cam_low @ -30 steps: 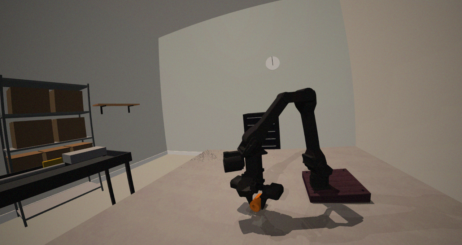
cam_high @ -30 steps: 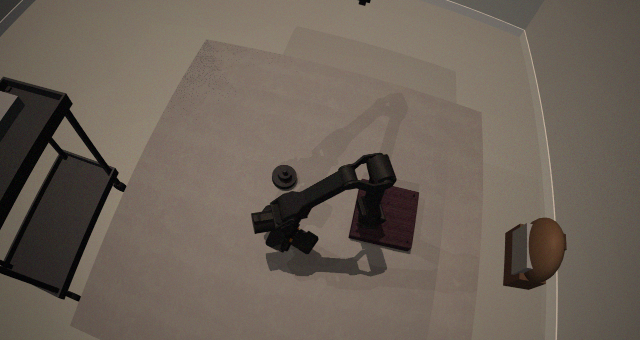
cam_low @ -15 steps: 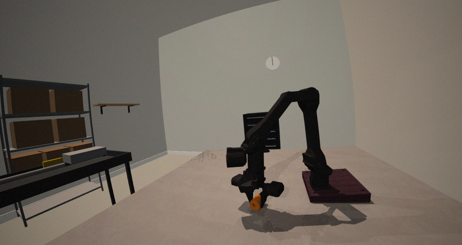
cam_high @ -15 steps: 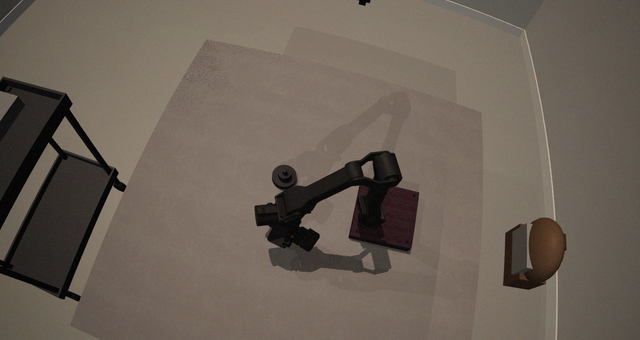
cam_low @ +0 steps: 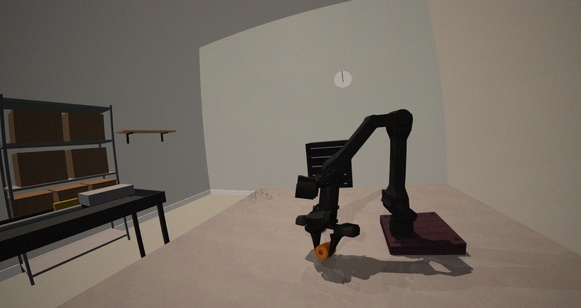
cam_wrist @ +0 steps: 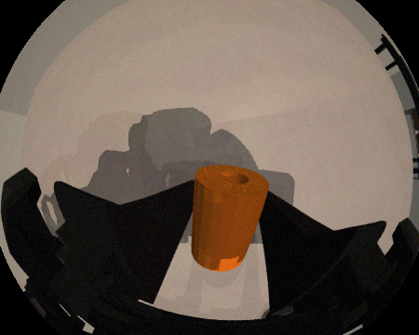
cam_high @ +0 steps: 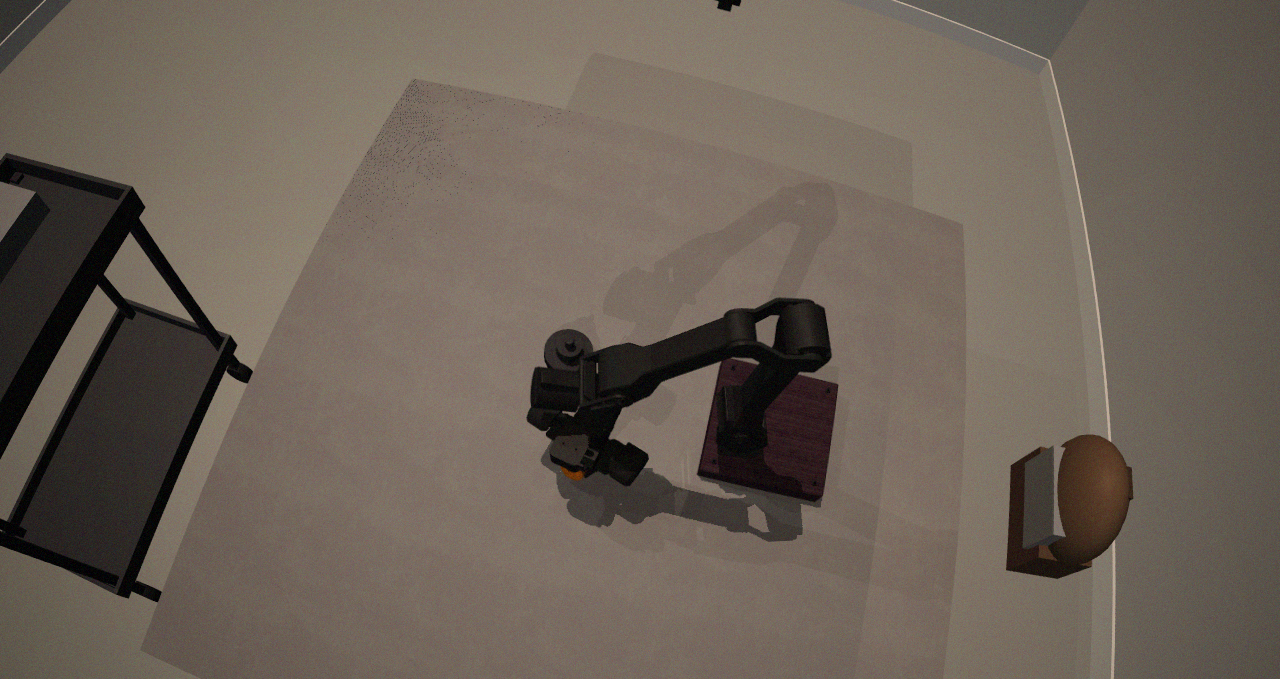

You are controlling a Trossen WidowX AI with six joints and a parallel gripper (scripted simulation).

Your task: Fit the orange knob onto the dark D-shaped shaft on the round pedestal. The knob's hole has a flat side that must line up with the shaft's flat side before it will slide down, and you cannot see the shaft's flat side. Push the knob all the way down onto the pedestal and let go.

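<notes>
Gripping orange knob (cam_high: 572,473) (cam_low: 322,251) (cam_wrist: 228,219) by its curved sides, in closed gripper (cam_high: 572,471) (cam_low: 323,250) (cam_wrist: 228,193), away from shaft.

Seen nearest in wrist view: holding knob between both fingers, leaving bored end exposed, presumably to keep hole free for shaft; lying close to horizontal in exterior view, apparently just above tabletop (cam_high: 402,406) (cam_low: 243,273). Cannot read flat side of hole. Judged next: lift, tip bore downward, carry across to round pedestal (cam_high: 552,351), seen beside forearm in top view, with dark shaft (cam_high: 570,344) pointing up, ready to receive knob from above. Likely to need small twists under light downward pressure to find unseen flat; might slip or jam if pushed while misaligned. Farther back, in top view: supporting arm on dark red base plate (cam_high: 805,424) (cam_low: 428,247), well apart from knob.
</notes>
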